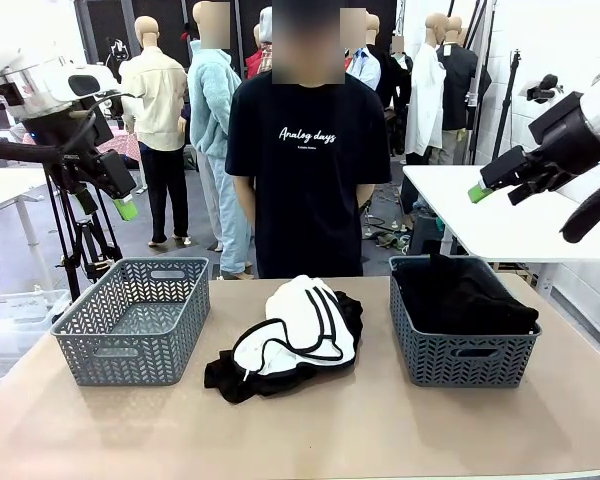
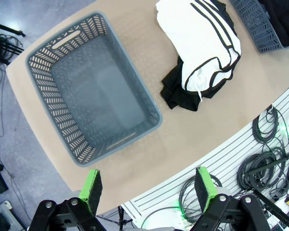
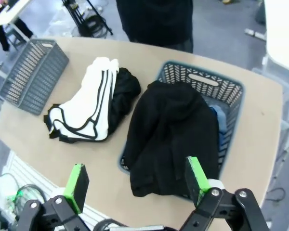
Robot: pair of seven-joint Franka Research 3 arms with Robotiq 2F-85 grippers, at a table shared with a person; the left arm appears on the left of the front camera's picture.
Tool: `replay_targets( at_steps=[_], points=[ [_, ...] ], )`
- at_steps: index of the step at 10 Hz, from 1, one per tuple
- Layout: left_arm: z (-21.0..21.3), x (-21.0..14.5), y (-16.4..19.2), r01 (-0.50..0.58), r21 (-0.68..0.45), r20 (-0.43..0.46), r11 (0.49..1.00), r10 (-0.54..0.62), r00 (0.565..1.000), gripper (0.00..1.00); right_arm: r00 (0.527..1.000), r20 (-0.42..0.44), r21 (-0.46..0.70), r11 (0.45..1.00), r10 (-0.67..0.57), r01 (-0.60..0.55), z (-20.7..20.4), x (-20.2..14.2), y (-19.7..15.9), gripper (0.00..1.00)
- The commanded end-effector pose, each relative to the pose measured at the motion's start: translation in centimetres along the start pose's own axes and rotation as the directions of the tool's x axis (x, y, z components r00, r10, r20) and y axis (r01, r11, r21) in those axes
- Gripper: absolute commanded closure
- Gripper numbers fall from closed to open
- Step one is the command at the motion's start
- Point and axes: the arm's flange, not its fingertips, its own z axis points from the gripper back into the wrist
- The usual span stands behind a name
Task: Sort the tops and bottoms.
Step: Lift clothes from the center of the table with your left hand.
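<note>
A white garment with black stripes lies on a black garment in a pile at the table's middle, also seen as the white garment and the pile. The right grey basket holds a black hooded top over something blue. The left grey basket is empty inside. My left gripper hangs open high above the table's left; its green pads stand apart. My right gripper is open high at the right, its pads wide apart.
A person in a black T-shirt stands at the far edge, arms down. A white table stands behind at the right. Cables lie on a white slatted platform beside the near edge. Bare tabletop stretches along the front.
</note>
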Motion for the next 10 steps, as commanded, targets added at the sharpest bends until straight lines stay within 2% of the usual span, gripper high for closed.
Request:
replay_targets(
  at_steps=[1,2,3,4,5,8,10],
  points=[
    [0.0,0.0,0.0,0.0,0.0,0.0,1.0,0.0,1.0,0.0,1.0,0.008,-0.025,1.0,-0.004,0.004,0.8,-0.2,-0.1,0.0],
    [2.5,-1.8,-1.7,0.003,0.051,0.075,0.999,-0.007,0.997,0.0,1.0,0.008,-0.025,1.0,-0.004,0.004,0.8,-0.2,-0.1,0.0],
    [3.2,-1.5,-3.9,0.042,0.092,0.12,0.995,-0.053,0.991,0.0,1.0,0.008,-0.025,1.0,-0.004,0.004,0.8,-0.2,-0.1,0.0],
    [2.3,0.2,-5.4,0.068,0.093,0.131,0.993,-0.08,0.988,0.0,1.0,0.008,-0.025,1.0,-0.004,0.004,0.8,-0.2,-0.1,0.0],
    [0.8,2.1,-7.6,0.112,0.049,0.132,0.993,-0.118,0.984,0.0,1.0,0.008,-0.025,1.0,-0.004,0.004,0.8,-0.2,-0.1,0.0],
    [-5.0,5.2,-12.2,0.119,0.032,0.062,0.992,-0.121,0.991,0.0,1.0,0.008,-0.025,1.0,-0.004,0.004,0.8,-0.2,-0.1,0.0],
    [-8.9,6.3,-14.5,0.156,0.023,-0.051,0.987,-0.155,0.987,0.0,1.0,0.008,-0.025,1.0,-0.004,0.004,0.8,-0.2,-0.1,0.0]
  ],
)
